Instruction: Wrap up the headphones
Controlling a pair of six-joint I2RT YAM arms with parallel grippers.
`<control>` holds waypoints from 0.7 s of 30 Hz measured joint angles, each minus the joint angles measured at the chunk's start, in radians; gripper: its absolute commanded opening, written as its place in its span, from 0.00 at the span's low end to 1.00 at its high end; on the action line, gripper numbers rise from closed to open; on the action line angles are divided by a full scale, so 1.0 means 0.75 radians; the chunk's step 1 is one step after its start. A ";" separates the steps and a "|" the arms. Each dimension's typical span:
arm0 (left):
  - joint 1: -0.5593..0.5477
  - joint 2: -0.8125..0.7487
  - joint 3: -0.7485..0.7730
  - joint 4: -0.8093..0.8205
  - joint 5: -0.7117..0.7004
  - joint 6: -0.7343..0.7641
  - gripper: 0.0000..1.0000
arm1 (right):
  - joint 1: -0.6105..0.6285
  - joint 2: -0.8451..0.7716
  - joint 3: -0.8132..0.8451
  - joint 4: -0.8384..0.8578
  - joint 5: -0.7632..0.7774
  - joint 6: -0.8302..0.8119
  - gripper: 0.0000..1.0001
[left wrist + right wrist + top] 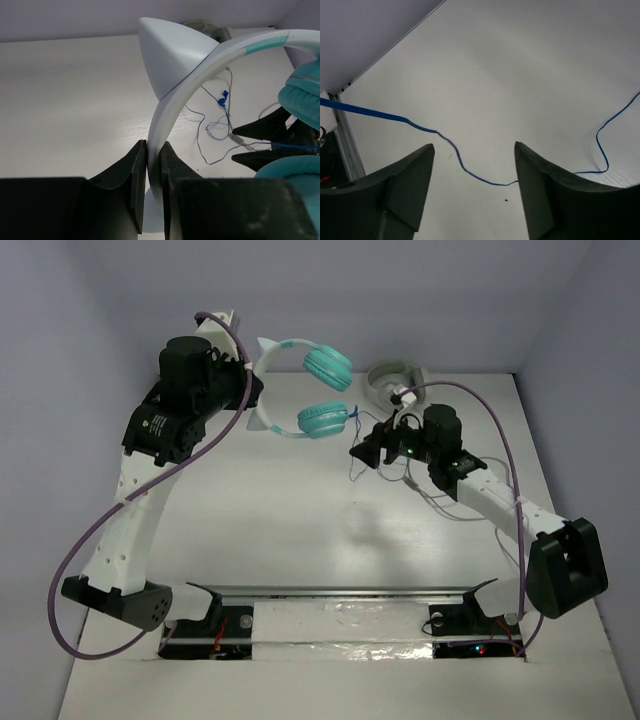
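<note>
The headphones (300,390) have teal ear cups (327,365), a pale headband with cat-ear points (170,55), and a thin blue cable (445,137). My left gripper (248,390) is shut on the headband (172,112) and holds the headphones at the back of the table; the left wrist view shows it clamped (154,146). My right gripper (357,453) is open just right of the lower ear cup (323,420). The blue cable runs loosely between its fingers in the right wrist view (474,150), untouched on the left and passing behind the right finger.
Larger grey-white headphones (393,380) lie at the back right, and their grey cable (435,502) trails over the table under my right arm. More blue cable lies in loose loops (215,130) on the table. Walls close the back and sides.
</note>
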 measured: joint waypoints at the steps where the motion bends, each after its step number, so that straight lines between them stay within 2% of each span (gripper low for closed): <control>1: 0.004 0.008 0.016 0.002 0.012 -0.003 0.00 | 0.000 -0.001 -0.004 0.009 0.012 0.006 0.61; 2: 0.009 0.016 0.031 0.006 0.022 -0.005 0.00 | -0.002 -0.001 -0.008 0.025 0.028 0.014 0.43; 5: 0.021 0.039 0.083 0.011 0.047 -0.010 0.00 | -0.009 -0.031 -0.027 0.063 0.101 0.028 0.04; 9: 0.040 0.069 0.154 0.039 0.068 -0.021 0.00 | -0.015 -0.139 -0.093 0.095 0.194 0.054 0.01; 10: 0.046 0.074 0.164 0.052 0.077 -0.025 0.00 | -0.015 -0.176 -0.115 0.104 0.212 0.058 0.04; 12: 0.053 0.084 0.178 0.073 0.101 -0.038 0.00 | -0.017 -0.230 -0.138 0.106 0.237 0.063 0.38; 14: 0.060 0.096 0.189 0.094 0.137 -0.054 0.00 | -0.017 -0.253 -0.138 0.113 0.234 0.061 0.66; 16: 0.064 0.111 0.195 0.117 0.171 -0.071 0.00 | -0.017 -0.242 -0.132 0.112 0.211 0.056 0.71; 21: 0.072 0.172 0.255 0.152 0.247 -0.104 0.00 | -0.017 -0.206 -0.199 0.152 0.156 0.072 0.72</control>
